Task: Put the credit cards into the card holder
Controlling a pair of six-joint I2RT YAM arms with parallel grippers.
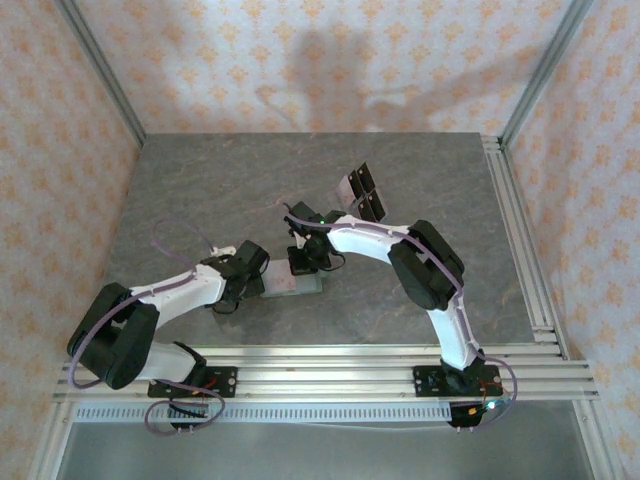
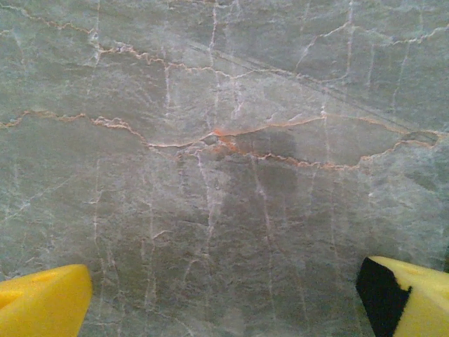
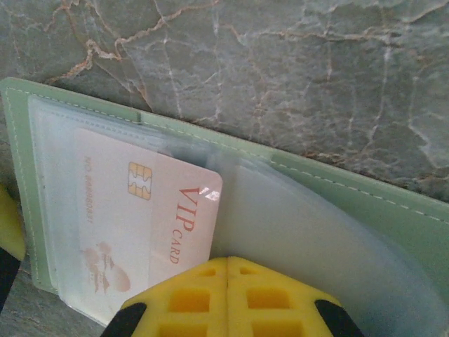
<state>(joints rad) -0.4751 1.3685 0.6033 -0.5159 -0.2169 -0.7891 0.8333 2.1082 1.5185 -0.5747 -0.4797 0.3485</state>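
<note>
The pale green card holder [image 3: 393, 210] lies open on the stone table, its clear sleeves facing up. A pale pink credit card [image 3: 140, 217] marked VIP sits partly inside the left sleeve, with its right edge sticking out. My right gripper [image 3: 226, 263] is shut, its yellow tips pressed together just below that card's right edge and nothing visible between them. From above, the card holder [image 1: 296, 285] lies between both grippers, the right gripper [image 1: 303, 262] over it. My left gripper [image 2: 224, 302] is open wide above bare table. Black credit cards [image 1: 363, 192] lie farther back.
The grey veined table [image 1: 200, 190] has open room to the left and back. Aluminium rails [image 1: 520, 230] run along its right side and near edge. A yellow finger [image 3: 5, 235] shows at the wallet's left edge.
</note>
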